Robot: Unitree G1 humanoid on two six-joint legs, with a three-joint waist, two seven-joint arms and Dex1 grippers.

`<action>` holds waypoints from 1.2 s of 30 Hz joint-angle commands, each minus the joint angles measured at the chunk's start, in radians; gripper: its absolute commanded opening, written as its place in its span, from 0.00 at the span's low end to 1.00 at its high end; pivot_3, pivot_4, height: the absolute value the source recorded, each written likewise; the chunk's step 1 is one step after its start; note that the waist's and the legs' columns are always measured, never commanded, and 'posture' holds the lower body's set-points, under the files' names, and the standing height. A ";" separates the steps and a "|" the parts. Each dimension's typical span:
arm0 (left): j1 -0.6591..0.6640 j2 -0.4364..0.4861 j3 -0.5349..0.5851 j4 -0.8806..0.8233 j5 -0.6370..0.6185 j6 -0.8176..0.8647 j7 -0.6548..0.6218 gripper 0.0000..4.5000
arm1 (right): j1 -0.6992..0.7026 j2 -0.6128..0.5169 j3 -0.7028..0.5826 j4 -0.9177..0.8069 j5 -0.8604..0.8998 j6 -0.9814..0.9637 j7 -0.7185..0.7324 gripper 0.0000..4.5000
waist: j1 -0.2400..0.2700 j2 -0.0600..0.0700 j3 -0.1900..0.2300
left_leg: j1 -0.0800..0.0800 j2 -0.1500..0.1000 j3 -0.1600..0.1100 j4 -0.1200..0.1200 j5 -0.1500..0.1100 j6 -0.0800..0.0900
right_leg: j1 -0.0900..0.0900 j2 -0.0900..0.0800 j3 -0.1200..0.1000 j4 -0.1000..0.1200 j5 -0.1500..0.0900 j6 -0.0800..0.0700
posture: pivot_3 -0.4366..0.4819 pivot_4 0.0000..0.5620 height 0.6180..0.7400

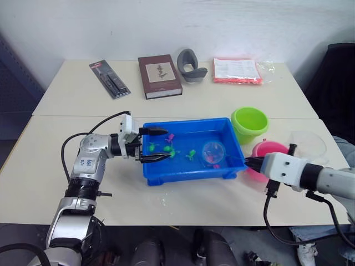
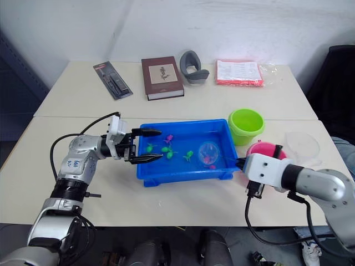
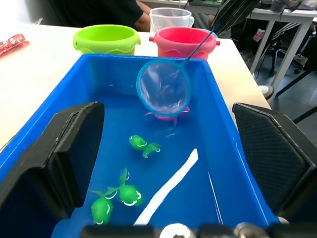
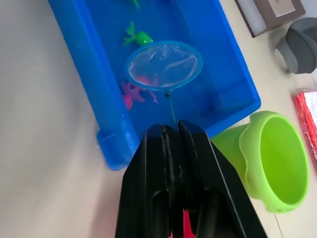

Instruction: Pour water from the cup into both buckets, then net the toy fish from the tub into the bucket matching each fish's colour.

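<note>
The blue tub [image 1: 183, 172] stands mid-table holding water and toy fish: green ones [image 1: 169, 151] toward its left end, a pink one [image 1: 170, 136] further back. My left gripper [image 1: 157, 145] is open over the tub's left end, its fingers [image 3: 74, 148] spread wide above the water. My right gripper [image 4: 169, 130] is shut on the thin handle of a small blue-rimmed net [image 1: 213, 151]. The net's hoop is dipped at the tub's right end, over a pink fish [image 4: 132, 94]. The green bucket [image 1: 249, 122] and pink bucket [image 1: 267, 149] sit right of the tub, with the clear cup [image 1: 308, 145] beyond them.
Along the table's far edge lie a black packaged tool [image 1: 110, 78], a brown book [image 1: 160, 76], a grey curved object [image 1: 191, 65] and a red-edged packet [image 1: 237, 70]. A dark chair [image 1: 335, 83] stands off the right side. The left arm's cable [image 1: 83, 136] loops over the table.
</note>
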 commanded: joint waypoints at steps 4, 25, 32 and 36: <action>0.022 0.014 0.025 -0.064 -0.026 0.006 0.021 0.99 | -0.106 -0.008 0.080 0.181 -0.116 -0.177 0.066 0.00 | -0.002 0.000 0.000 | 0.000 0.000 0.001 0.000 0.000 0.000 | 0.000 0.000 -0.006 0.000 0.000 0.001 | 0.48 0.27 1.00; 0.061 0.006 0.022 -0.117 -0.045 0.031 0.046 0.99 | -0.205 0.096 -0.014 0.167 -0.079 -0.003 0.020 0.00 | -0.001 0.001 0.001 | 0.000 0.001 -0.001 0.001 0.000 -0.001 | 0.001 -0.001 -0.005 0.000 0.000 0.001 | 0.48 0.27 1.00; 0.063 0.009 0.020 -0.114 -0.043 0.029 0.051 0.99 | -0.131 0.225 -0.162 -0.147 0.297 0.699 -0.080 0.00 | -0.001 0.001 0.001 | -0.002 0.001 -0.005 0.002 0.001 -0.001 | 0.002 -0.003 -0.004 0.000 0.000 0.000 | 0.48 0.27 1.00; 0.056 0.010 0.017 -0.110 -0.040 0.028 0.050 0.99 | -0.169 0.351 -0.251 -0.203 0.420 0.944 -0.208 0.00 | -0.001 0.001 0.001 | -0.002 0.001 -0.006 0.002 0.000 -0.001 | 0.002 -0.009 -0.006 0.000 0.000 0.000 | 0.48 0.27 1.00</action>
